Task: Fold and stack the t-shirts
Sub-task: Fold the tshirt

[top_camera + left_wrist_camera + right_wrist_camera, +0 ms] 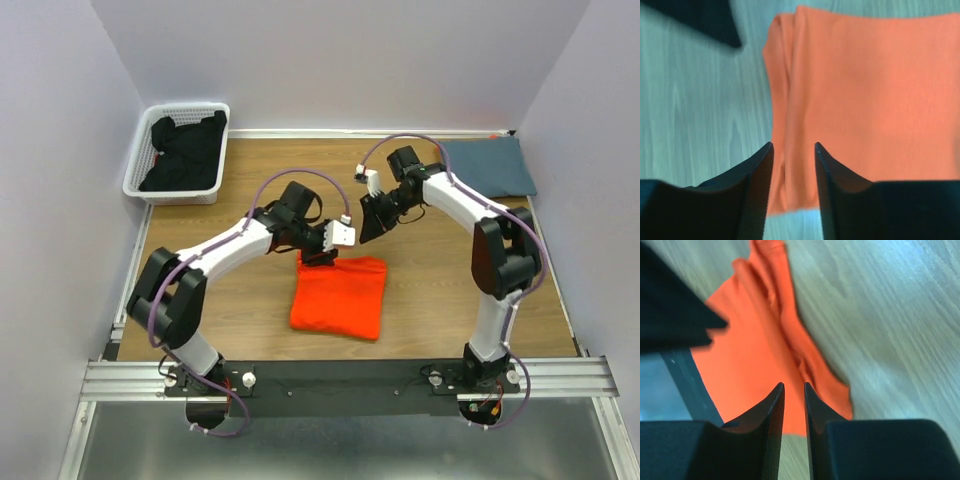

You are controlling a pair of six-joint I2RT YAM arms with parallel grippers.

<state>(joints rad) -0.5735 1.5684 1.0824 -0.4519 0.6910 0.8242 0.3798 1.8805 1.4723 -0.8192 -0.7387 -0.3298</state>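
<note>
The orange t-shirt point(340, 297) lies folded into a rough square on the wooden table, near the middle front. It also shows in the left wrist view point(865, 90) and the right wrist view point(755, 360). The slate blue-grey t-shirt point(487, 166) lies folded at the back right corner. My left gripper point(322, 256) hangs over the orange shirt's far left corner, jaws open and empty point(794, 147). My right gripper point(372, 224) is raised just beyond the shirt's far edge, jaws a narrow gap apart with nothing between them point(794, 386).
A white basket point(140, 178) holding black clothing stands at the back left. White walls close the table on three sides. A black and metal rail point(340, 378) runs along the near edge at the arm bases.
</note>
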